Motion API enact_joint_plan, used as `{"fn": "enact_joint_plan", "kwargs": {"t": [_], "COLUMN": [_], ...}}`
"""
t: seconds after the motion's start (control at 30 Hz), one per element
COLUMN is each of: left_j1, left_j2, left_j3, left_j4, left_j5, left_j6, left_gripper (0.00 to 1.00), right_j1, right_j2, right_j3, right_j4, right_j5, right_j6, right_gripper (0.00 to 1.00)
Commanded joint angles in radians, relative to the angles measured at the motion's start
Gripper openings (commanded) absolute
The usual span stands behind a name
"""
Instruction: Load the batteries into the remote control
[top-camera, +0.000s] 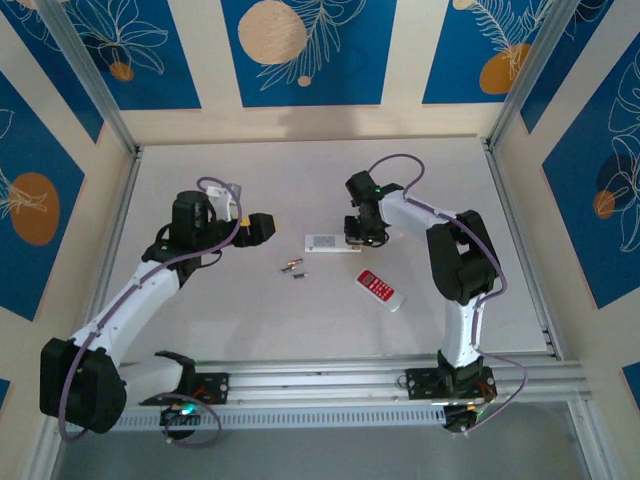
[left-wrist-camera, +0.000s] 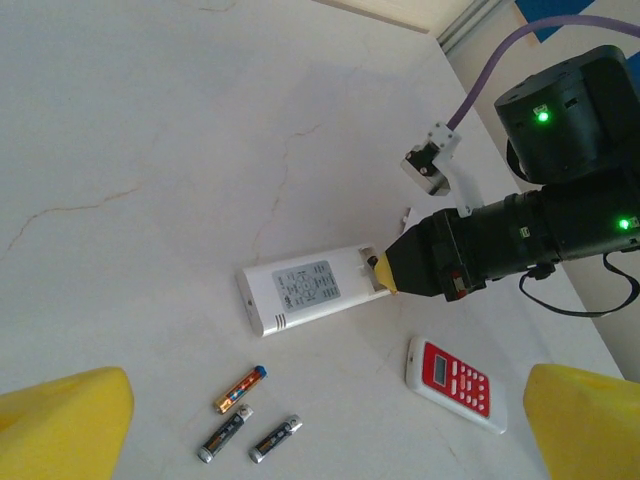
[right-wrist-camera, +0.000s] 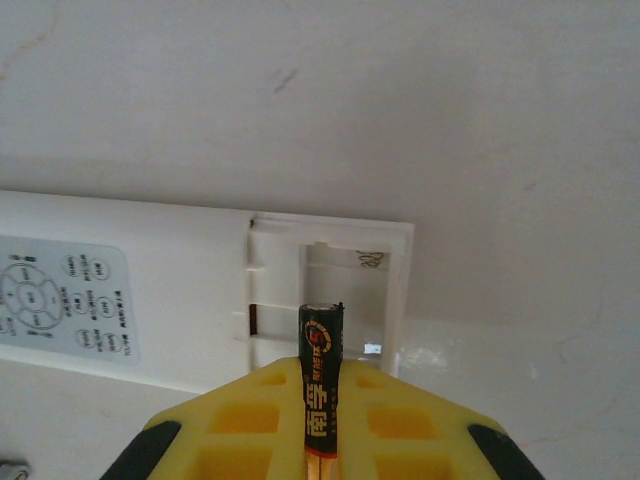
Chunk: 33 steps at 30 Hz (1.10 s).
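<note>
Pale marbled counter (left-wrist-camera: 150, 150), with one battery (right-wrist-camera: 322, 370) pinched in the right jaws at the open bay (right-wrist-camera: 345, 290) of the white remote (left-wrist-camera: 305, 290).

Nothing braces the remote. The left jaws stand spread wide and empty, their yellow pads (left-wrist-camera: 60, 420) well apart from it, so a push from the battery could, I judge, skate it across the smooth surface. The battery lies flat across the bay rather than along it, so it may jam on the near wall or seat crooked; which pole leads I cannot tell. Three spare batteries (left-wrist-camera: 240, 388) lie loose nearby and could roll if nudged, and a red remote (left-wrist-camera: 458, 380) lies close by. Yellow characters on the held battery's black wrap look like 南孚, under a red roundel. The white remote's grey label is too small to read.
</note>
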Motion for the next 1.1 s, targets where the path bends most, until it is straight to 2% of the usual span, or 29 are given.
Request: {"fn": "enact_joint_plan", "kwargs": {"t": [0.0, 0.47, 0.63, 0.7, 0.83, 1.07], "left_j1": [-0.008, -0.008, -0.061, -0.115, -0.214, -0.263], "left_j2": [-0.003, 0.014, 0.074, 0.134, 0.318, 0.625], "left_j3": [0.023, 0.032, 0.081, 0.122, 0.247, 0.46], "left_j4": [-0.01, -0.033, -0.061, -0.068, -0.117, -0.169], "left_j5": [0.005, -0.001, -0.03, -0.057, -0.123, -0.189], "left_j6": [0.001, 0.002, 0.015, 0.016, 0.008, 0.0], "left_gripper": [1.0, 1.0, 1.0, 1.0, 0.9, 0.75], "right_j1": [0.004, 0.007, 0.009, 0.011, 0.016, 0.018], "right_j2": [0.015, 0.044, 0.022, 0.022, 0.019, 0.02], "right_j3": [0.023, 0.045, 0.027, 0.023, 0.016, 0.019], "right_j4": [-0.024, -0.039, -0.036, -0.042, -0.048, -0.053], "right_j5": [0.048, 0.046, 0.058, 0.068, 0.084, 0.117], "right_j6": [0.005, 0.01, 0.001, -0.004, -0.016, -0.031], "right_gripper": [0.14, 0.25, 0.18, 0.18, 0.2, 0.2]}}
